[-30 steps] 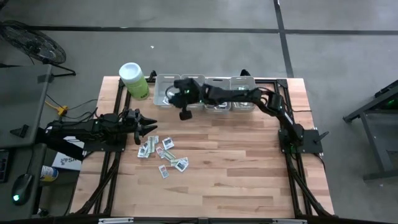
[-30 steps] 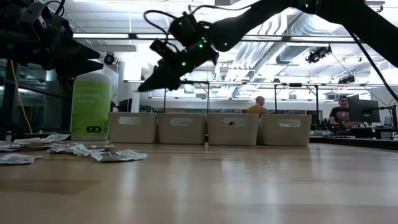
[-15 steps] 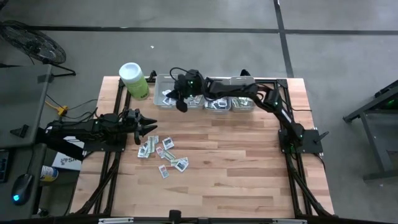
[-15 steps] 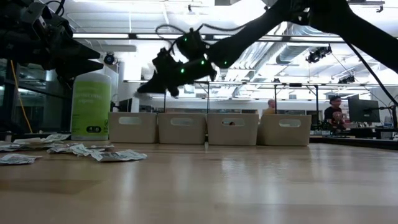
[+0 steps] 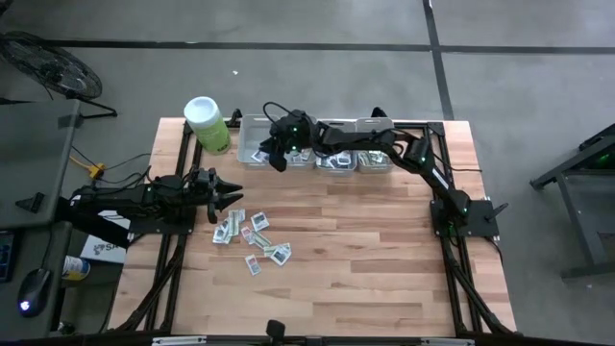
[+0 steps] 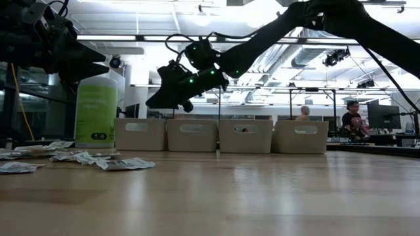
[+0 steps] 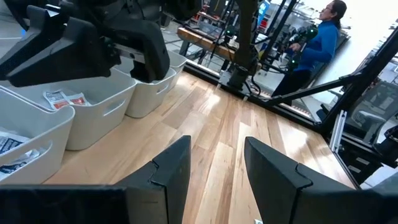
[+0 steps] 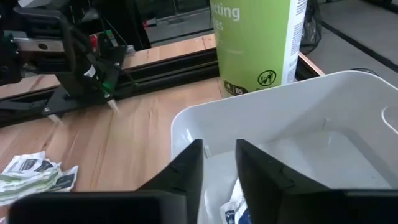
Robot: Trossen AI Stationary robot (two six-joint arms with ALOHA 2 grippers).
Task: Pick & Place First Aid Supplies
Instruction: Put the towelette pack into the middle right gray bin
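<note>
Overhead, a wooden table [image 5: 384, 250] carries two dark robot arms, a row of four grey plastic bins [image 5: 317, 144] along its far edge, and a lime-green canister [image 5: 207, 123] with a white lid at the row's left end.

Reaching across from the right side, the right gripper [image 5: 278, 160] hovers over the leftmost bin [image 8: 298, 124], just above its rim. Its wrist camera shows the two fingers [image 8: 186, 171] parted by a narrow gap with nothing clearly between them; directly below them a white packet with blue print [image 8: 235, 206] lies inside that bin. Whether that packet has just been dropped cannot be told.

Off to the left, the left gripper [image 5: 231, 195] hangs above the table with its fingers spread and empty. Just ahead of and below it lies the loose pile of first aid packets [image 5: 252, 238], squarish white ones and green-and-white strips, flat on the wood and well apart from the right gripper.

My judgement: this is the placing step at the bin, at or near the release. Next, the right arm needs to lift clear of the bin wall, swing to the pile, and pinch one thin flat packet off the wood.
</note>
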